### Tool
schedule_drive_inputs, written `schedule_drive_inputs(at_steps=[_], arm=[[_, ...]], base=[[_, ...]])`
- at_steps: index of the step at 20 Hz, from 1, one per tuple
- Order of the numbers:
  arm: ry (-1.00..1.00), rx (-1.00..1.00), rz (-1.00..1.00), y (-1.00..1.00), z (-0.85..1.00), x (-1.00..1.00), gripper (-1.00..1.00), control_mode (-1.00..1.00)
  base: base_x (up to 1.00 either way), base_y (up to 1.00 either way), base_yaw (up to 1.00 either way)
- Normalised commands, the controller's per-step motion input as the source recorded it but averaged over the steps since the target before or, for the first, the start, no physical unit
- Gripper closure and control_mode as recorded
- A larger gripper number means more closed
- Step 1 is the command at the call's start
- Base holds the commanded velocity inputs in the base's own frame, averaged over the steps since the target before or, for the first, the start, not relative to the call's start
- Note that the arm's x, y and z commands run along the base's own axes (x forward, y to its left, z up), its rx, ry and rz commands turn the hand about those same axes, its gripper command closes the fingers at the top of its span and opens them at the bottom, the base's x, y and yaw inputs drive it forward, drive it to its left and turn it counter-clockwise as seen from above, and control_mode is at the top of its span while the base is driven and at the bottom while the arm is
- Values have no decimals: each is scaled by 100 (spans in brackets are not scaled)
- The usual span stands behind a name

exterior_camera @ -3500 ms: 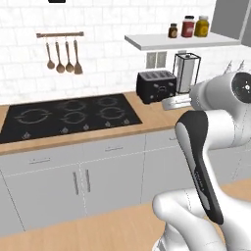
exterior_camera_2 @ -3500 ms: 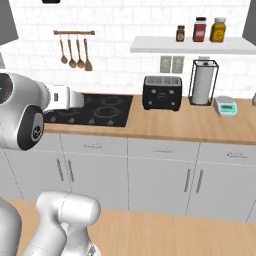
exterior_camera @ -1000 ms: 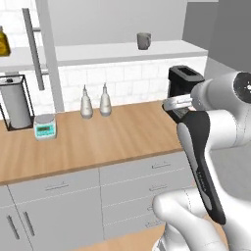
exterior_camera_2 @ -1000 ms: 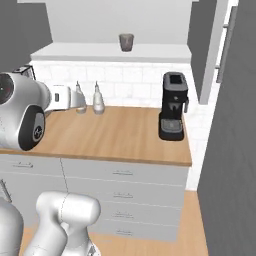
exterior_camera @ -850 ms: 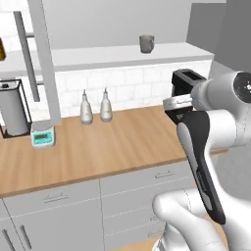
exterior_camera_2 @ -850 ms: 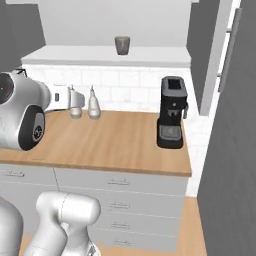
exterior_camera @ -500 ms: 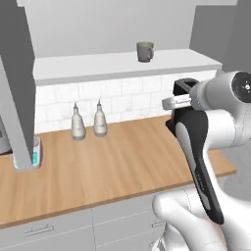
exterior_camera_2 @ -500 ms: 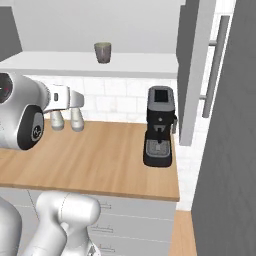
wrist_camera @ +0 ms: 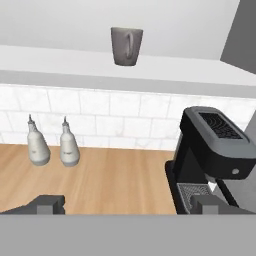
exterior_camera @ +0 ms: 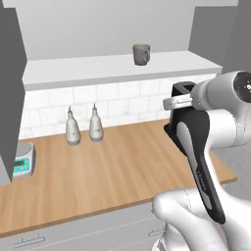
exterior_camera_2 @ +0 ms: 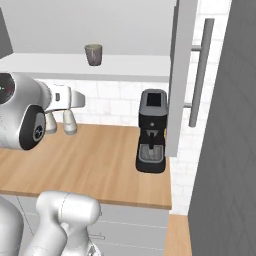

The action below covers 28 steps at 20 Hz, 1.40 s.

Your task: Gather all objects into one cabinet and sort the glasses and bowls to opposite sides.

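White tile runs behind a wooden counter [exterior_camera: 112, 166], and above it you have the open cabinet with its long white shelf [exterior_camera: 98, 68] and grey side panels. On that shelf stands one grey cup [exterior_camera: 141, 54] with a handle, upright, alone, well in from the shelf's right end; in the hand view it sits high and just left of centre, handle facing you. Below it on the counter are two pale bottles [exterior_camera: 82, 126] side by side against the tile and a black coffee machine [exterior_camera_2: 151, 131] near the counter's right end. A small scale [exterior_camera: 22, 165] sits far left.

Your gripper [wrist_camera: 125, 204] hangs empty at about counter-to-shelf height, fingers spread wide, aimed at the wall between the bottles and the coffee machine. The cup is well above it and not touched.

The step in hand looks like reaching for that cup. To do it well:
- Raise the hand until the cup sits level between the fingers before you go in; from this height you would strike the shelf edge.
- Come in straight over the shelf front, and keep clear of the coffee machine's top on your right.
- Roll the hand so the fingers close across the cup's body, not the handle.
- Close only once the cup's walls are well between the fingers; it is light and may tip or slide back if nudged.
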Motion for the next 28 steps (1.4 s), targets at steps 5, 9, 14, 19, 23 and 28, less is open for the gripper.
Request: schedule_drive_inputs(at_steps=[5, 9, 14, 19, 23, 28], arm=[[0, 0, 0, 0, 0, 0, -100, 100], [0, 0, 0, 0, 0, 0, -100, 100], [0, 0, -1, -9, 22, -1, -100, -100], [-1, 2, -2, -6, 73, -12, -100, -100], [-4, 6, 0, 0, 70, -12, -100, -100], [-14, 2, 1, 3, 38, -20, -100, -100]], base=[[0, 0, 0], [0, 0, -3], [0, 0, -3], [0, 0, 0], [0, 0, 0], [0, 0, 0]])
